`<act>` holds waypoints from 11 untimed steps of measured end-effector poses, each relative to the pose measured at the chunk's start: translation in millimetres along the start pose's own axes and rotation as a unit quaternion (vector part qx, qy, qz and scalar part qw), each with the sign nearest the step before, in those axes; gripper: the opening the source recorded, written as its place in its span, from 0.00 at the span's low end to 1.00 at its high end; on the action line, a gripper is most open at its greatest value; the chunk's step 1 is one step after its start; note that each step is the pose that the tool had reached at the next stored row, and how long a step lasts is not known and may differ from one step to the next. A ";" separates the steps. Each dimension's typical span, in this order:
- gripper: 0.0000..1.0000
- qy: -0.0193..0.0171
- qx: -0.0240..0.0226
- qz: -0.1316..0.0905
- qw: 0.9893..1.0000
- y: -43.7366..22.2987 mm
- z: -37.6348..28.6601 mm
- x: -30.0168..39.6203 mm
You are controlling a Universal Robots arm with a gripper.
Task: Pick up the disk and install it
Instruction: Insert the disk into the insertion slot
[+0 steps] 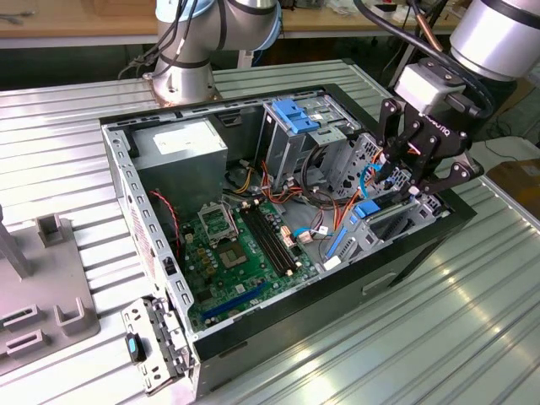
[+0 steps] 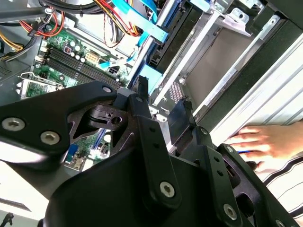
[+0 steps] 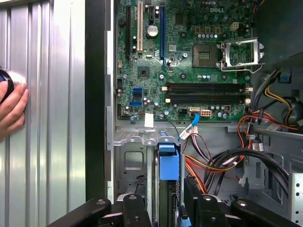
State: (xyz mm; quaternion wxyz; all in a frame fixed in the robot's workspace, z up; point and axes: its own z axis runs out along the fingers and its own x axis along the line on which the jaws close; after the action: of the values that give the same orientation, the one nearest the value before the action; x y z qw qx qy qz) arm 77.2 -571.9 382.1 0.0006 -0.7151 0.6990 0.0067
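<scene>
- The arm's black fingers (image 1: 412,184) hang over the corner of the open black computer case (image 1: 405,283) on the exterior view's right. The case lies on the ribbed metal table (image 1: 447,354).
- The fingers look released to me. In the second wrist view the two fingertips (image 2: 142,94) stand apart with bare metal showing between them, so nothing is clamped.
- The disk (image 1: 386,221), a flat slab with a blue plastic frame, stands on edge in the grey metal bay (image 1: 371,246) of that corner. It is right under the fingers, not in them.
- In the first wrist view the disk (image 3: 169,170) lies dead in line with the gap between the fingers (image 3: 168,198). Its long axis runs away from them toward the green motherboard (image 3: 189,61), blue end leading. I judge it seated or close to it, though how deep it sits is hidden.
- The exterior view gives the height: the fingers are just above the bay's rim and near the slab. I can't make out any contact.
- Both wrist views show a person's hand (image 2: 265,142) resting on the table outside the case wall, well clear of the bay. The first wrist view also shows the orange and black cables (image 3: 222,161) bunched just beside the disk.
</scene>
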 end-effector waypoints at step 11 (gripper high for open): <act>0.44 0.000 0.000 0.000 1.000 -25.7 0.2 -2.5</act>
State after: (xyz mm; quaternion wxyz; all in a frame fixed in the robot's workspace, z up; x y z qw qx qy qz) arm 102.8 -568.8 381.7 0.0005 -0.7153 0.6988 0.0067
